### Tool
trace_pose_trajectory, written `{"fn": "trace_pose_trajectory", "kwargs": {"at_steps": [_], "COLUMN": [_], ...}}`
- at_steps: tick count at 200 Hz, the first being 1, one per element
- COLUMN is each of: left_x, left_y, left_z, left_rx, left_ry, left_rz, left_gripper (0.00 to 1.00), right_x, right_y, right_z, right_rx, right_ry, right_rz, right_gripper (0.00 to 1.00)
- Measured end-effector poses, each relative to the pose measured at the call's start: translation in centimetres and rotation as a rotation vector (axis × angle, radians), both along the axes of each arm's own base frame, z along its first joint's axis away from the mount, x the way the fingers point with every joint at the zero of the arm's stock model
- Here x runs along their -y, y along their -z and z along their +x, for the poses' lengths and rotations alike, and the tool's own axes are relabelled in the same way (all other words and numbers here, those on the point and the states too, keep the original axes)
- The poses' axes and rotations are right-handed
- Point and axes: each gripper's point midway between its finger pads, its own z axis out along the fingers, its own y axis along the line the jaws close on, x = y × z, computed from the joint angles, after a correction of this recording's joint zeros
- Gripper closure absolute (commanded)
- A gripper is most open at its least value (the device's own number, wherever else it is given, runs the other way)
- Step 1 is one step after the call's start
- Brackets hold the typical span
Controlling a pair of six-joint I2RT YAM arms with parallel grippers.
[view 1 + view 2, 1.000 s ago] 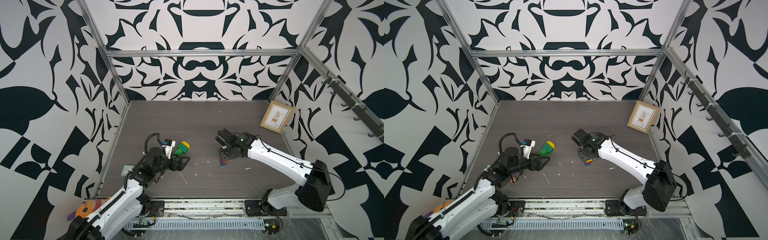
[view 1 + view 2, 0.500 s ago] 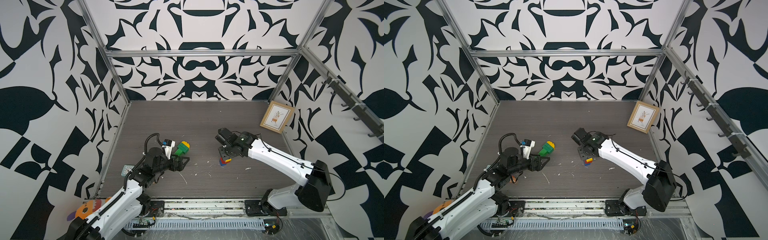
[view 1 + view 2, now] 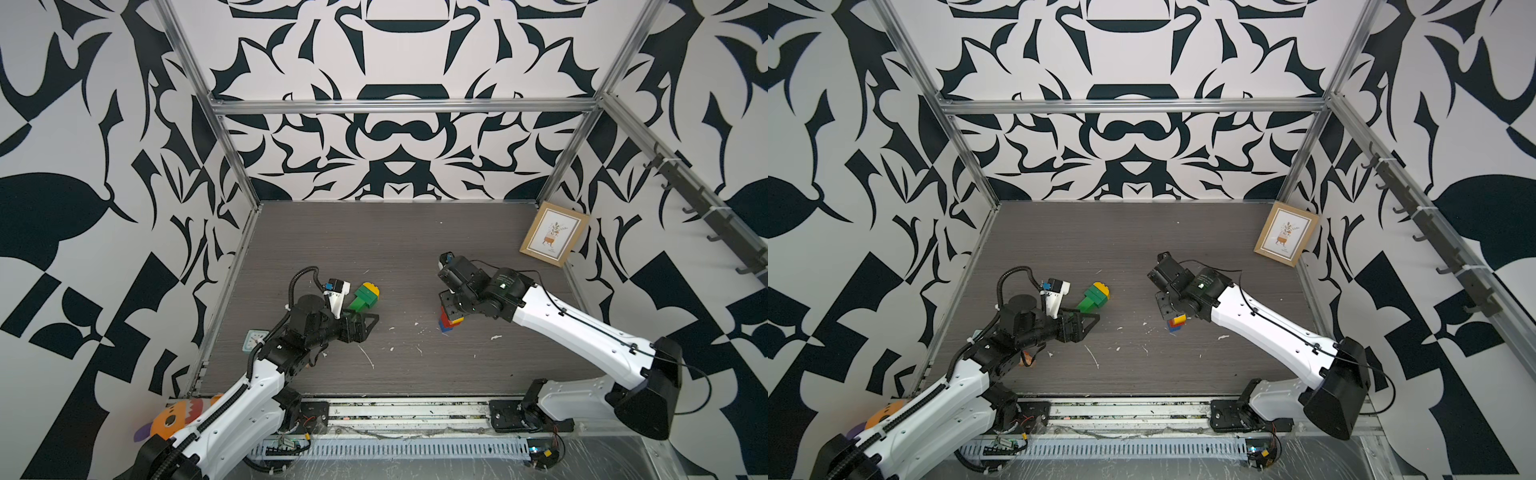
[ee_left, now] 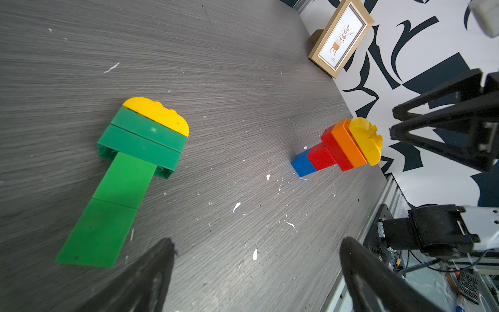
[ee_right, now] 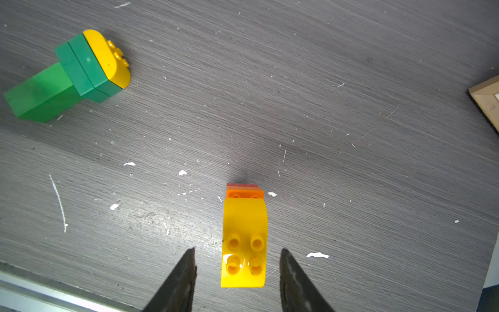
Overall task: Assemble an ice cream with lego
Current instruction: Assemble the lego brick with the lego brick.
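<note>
Open table (image 3: 407, 257) (speckled) between green stack (image 3: 364, 297) — coloured stack (image 3: 449, 323); passable.

A robot lab cell: aluminium frame (image 3: 399, 106), patterned panel walls (image 3: 399, 50), two arms (image 3: 249, 395) (image 3: 582, 332) bolted to a rail (image 3: 407, 409).

Bright, even light, soft shadows, wrist views warped at edges.

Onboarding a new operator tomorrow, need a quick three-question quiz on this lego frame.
1. True or false: the green-and-yellow lego stack stands upright.
2. Which colour tops the multicoloured lego stack by the right gripper? A) blue B) yellow C) green
3. Fill in: the jaws of the left gripper are ___ and hold nothing.
Key: 1 false, it lies on its side. 2 B, the yellow rounded brick. 3 open.
</note>
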Motion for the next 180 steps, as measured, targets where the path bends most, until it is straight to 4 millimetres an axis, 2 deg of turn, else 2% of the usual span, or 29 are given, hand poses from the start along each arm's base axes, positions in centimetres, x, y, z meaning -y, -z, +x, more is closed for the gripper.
{"fn": "trace_pose_trajectory", "kwargs": {"at_steps": [45,127,180], "left_x": [0.0,0.0,0.0], "left_y": [0.0,0.0,0.1], "left_z": [0.0,0.0,0.0], "left_rx": [0.000,0.000,-0.004], "left_ry": [0.000,0.000,0.000], "left_rz": [0.000,0.000,0.002], "left_gripper": [0.01,0.01,0.01], "right_x": [0.3,0.5,0.3], "right_y": [1.6,3.0,3.4], "right_z": [-0.4,-0.6,-0.6], "right_rx": [-0.034,-0.067,-0.085], "right_ry": [0.001,0.003,0.009], "right_rz": [-0.033,-0.040,-0.013], "right_gripper": [0.48,0.51,0.63]}}
